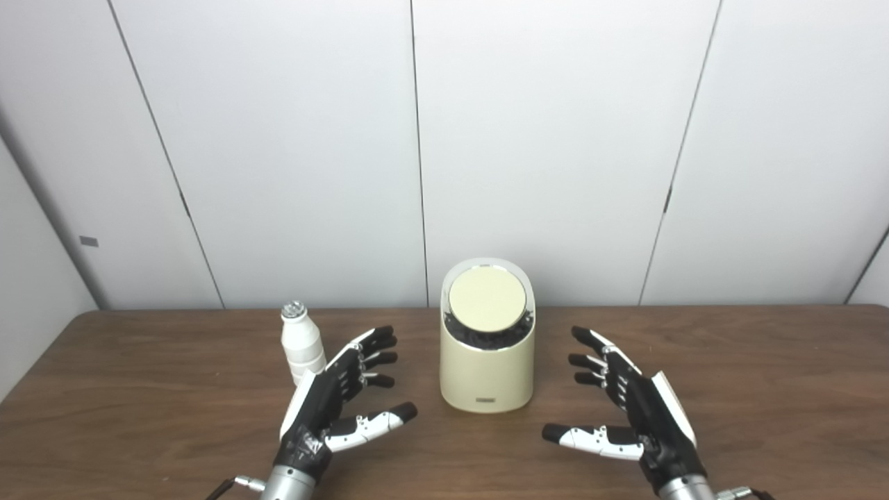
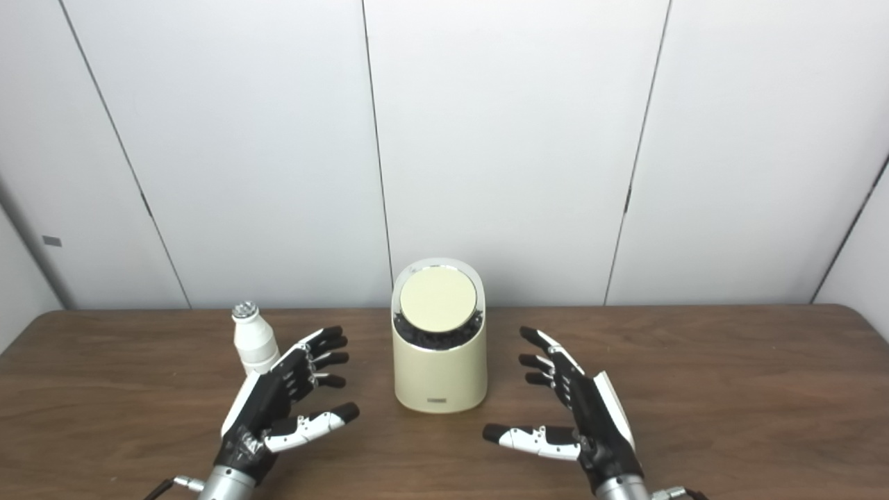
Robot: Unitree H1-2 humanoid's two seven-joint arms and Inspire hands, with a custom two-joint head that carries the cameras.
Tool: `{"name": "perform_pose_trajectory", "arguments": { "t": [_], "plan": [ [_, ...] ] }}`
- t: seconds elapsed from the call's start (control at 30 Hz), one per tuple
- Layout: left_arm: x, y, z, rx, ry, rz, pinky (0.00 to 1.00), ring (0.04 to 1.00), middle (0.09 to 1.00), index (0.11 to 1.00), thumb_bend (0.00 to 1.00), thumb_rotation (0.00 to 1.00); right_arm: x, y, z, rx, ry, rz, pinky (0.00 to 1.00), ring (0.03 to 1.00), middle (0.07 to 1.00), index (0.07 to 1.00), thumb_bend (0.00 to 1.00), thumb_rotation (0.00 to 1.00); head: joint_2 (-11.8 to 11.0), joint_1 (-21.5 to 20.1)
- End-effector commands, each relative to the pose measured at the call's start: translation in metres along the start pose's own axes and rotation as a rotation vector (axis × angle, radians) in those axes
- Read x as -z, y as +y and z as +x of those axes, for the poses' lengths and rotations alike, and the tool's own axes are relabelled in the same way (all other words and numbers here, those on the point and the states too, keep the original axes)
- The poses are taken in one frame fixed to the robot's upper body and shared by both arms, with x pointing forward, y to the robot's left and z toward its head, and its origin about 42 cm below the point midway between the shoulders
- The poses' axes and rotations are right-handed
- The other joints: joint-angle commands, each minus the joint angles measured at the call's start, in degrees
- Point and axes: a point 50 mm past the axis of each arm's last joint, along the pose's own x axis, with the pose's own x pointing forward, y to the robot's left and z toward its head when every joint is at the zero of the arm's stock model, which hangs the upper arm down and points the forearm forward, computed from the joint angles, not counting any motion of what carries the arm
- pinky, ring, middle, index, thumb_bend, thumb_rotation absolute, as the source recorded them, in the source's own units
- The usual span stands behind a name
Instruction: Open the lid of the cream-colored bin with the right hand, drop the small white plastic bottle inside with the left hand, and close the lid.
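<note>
Cream-coloured and upright, the bin (image 1: 487, 361) stood at mid-table on the brown wooden table (image 1: 764, 375), its long axis vertical and its slanted round lid (image 1: 487, 298) shut and facing toward us. We noted a dark band below the lid and a small label low on the front wall. Left of the bin, the small white plastic bottle (image 1: 301, 344) also stood upright, long axis vertical, its silvery foil cap (image 1: 294, 310) pointing up. Our left hand (image 1: 333, 399) lay low over the table just in front of the bottle, fingers spread and holding nothing; whether it touched the bottle we could not tell. Our right hand (image 1: 628, 406) mirrored it on the far side of the bin, fingers likewise apart and empty, clear of the bin wall. In the left eye view the hand covered the bottle's base; the right eye view showed slightly less of the bottle (image 2: 254, 344) body beside the fingers. White wall panels (image 2: 486, 139) closed the background.
</note>
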Motion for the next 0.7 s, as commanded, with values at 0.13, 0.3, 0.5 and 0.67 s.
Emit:
{"name": "perform_pose_trajectory", "arguments": {
  "t": [0.13, 0.3, 0.5, 0.67],
  "plan": [
    [-0.013, 0.002, 0.011, 0.007, -0.07, 0.011, 0.68, 0.811, 0.853, 0.871, 0.76, 0.17, -0.016, -0.003, 0.009, 0.007, -0.079, -0.003, 0.75, 0.819, 0.91, 0.873, 0.8, 0.15, -0.05, 0.09],
    [-0.014, 0.002, 0.011, 0.004, -0.072, 0.019, 0.67, 0.801, 0.847, 0.871, 0.77, 0.19, -0.017, -0.003, 0.009, 0.007, -0.078, -0.006, 0.75, 0.817, 0.905, 0.87, 0.8, 0.15, -0.05, 0.09],
    [-0.011, 0.0, 0.014, 0.007, -0.073, 0.018, 0.67, 0.801, 0.85, 0.871, 0.77, 0.18, -0.014, -0.003, 0.011, 0.009, -0.08, -0.006, 0.74, 0.817, 0.905, 0.875, 0.81, 0.18, -0.68, -0.57],
    [-0.008, -0.003, 0.019, 0.006, -0.072, 0.011, 0.67, 0.799, 0.851, 0.876, 0.77, 0.18, -0.021, -0.004, 0.02, 0.024, -0.099, 0.004, 0.76, 0.845, 0.908, 0.895, 0.78, 0.19, -1.22, -0.52]
  ]
}}
